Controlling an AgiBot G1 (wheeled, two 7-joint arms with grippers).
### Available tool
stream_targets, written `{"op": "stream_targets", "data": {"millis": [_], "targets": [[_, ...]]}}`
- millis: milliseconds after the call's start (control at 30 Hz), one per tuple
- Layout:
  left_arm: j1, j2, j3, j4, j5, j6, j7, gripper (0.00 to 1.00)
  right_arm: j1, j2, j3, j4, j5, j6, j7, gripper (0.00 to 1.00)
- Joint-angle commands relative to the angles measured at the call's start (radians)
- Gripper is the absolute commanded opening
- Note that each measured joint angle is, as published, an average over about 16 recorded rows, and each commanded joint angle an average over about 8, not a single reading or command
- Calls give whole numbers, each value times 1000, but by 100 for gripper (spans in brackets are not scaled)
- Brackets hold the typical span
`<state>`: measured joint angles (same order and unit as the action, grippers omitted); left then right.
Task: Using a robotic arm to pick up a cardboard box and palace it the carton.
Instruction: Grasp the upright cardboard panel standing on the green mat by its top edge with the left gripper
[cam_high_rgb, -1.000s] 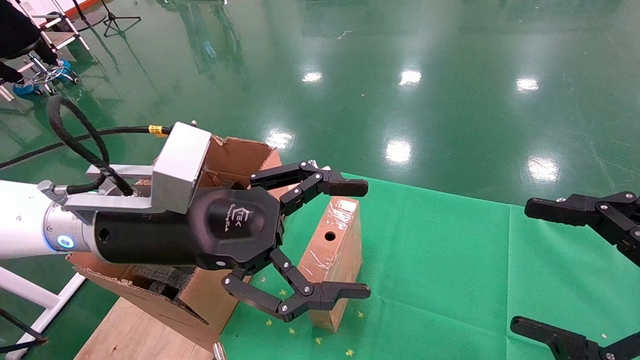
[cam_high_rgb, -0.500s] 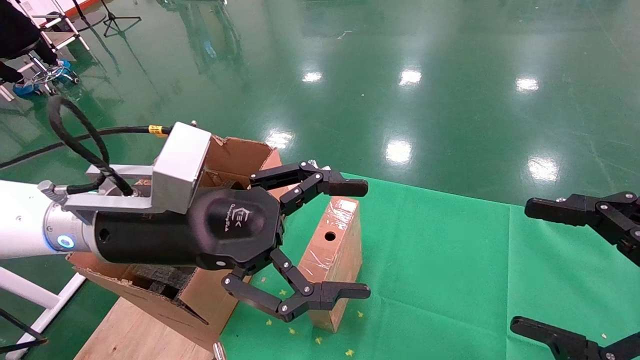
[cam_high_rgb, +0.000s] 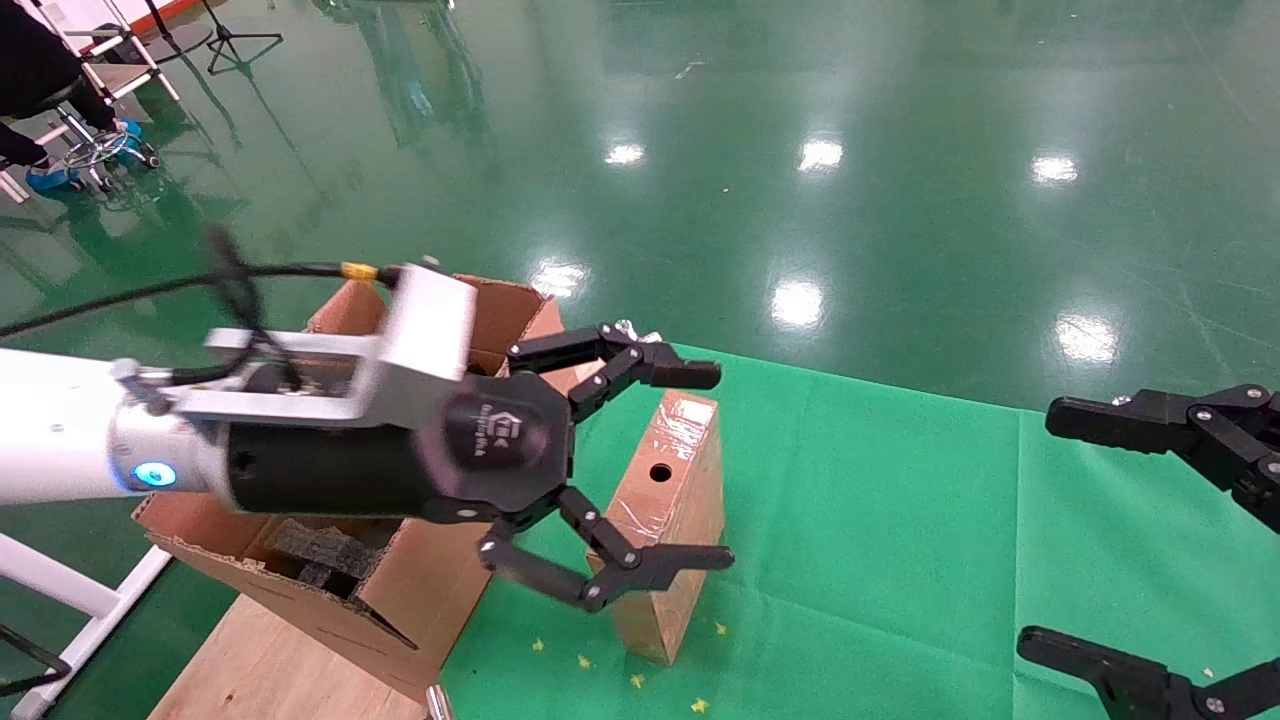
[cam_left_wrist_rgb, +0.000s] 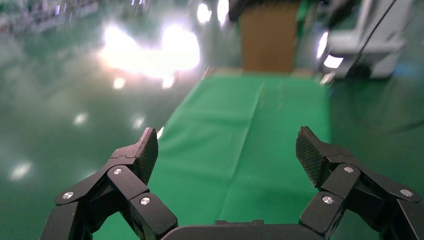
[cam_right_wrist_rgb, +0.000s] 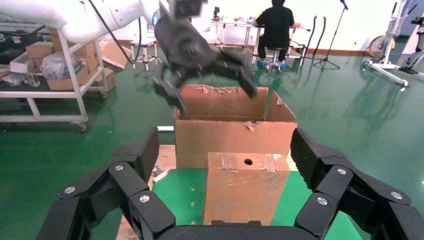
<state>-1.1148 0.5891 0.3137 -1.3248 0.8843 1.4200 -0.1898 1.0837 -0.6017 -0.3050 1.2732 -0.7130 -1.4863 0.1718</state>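
The cardboard box (cam_high_rgb: 668, 520), a slim brown tape-wrapped brick with a round hole, stands on the green cloth beside the carton; it also shows in the right wrist view (cam_right_wrist_rgb: 245, 187). The carton (cam_high_rgb: 400, 590), large with torn rims and black foam inside, stands to its left and shows in the right wrist view (cam_right_wrist_rgb: 232, 134). My left gripper (cam_high_rgb: 712, 465) on the white arm hovers open and empty above the box and the carton's edge; it also shows in the left wrist view (cam_left_wrist_rgb: 227, 155) and far off in the right wrist view (cam_right_wrist_rgb: 212, 82). My right gripper (cam_high_rgb: 1035, 530) is open and empty at the right edge.
A green cloth (cam_high_rgb: 900, 540) covers the table; a bare wooden board (cam_high_rgb: 260, 670) lies under the carton. A shiny green floor surrounds it. A white frame (cam_high_rgb: 70, 600) stands at the left. A seated person (cam_right_wrist_rgb: 275, 25) and carts (cam_right_wrist_rgb: 50, 75) are far behind the carton.
My left arm has shifted slightly right and rolled at the wrist, its lower finger sinking over the box. The box, carton and right gripper have not moved.
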Motion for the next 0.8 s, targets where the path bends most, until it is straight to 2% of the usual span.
{"op": "stream_targets", "data": {"millis": [33, 333, 533, 667, 800], "targets": [[-13, -4, 11, -13, 40, -22, -10, 100, 0, 0, 0, 0, 0, 0, 0, 0], [-31, -4, 24, -15, 69, -27, -10, 100, 0, 0, 0, 0, 0, 0, 0, 0], [-94, 13, 60, -27, 199, -63, -19, 100, 0, 0, 0, -1, 0, 0, 0, 0], [-171, 51, 115, -29, 312, -76, -110, 100, 0, 0, -1, -1, 0, 0, 0, 0], [-248, 93, 180, -23, 413, -58, -258, 100, 0, 0, -1, -1, 0, 0, -1, 0]]}}
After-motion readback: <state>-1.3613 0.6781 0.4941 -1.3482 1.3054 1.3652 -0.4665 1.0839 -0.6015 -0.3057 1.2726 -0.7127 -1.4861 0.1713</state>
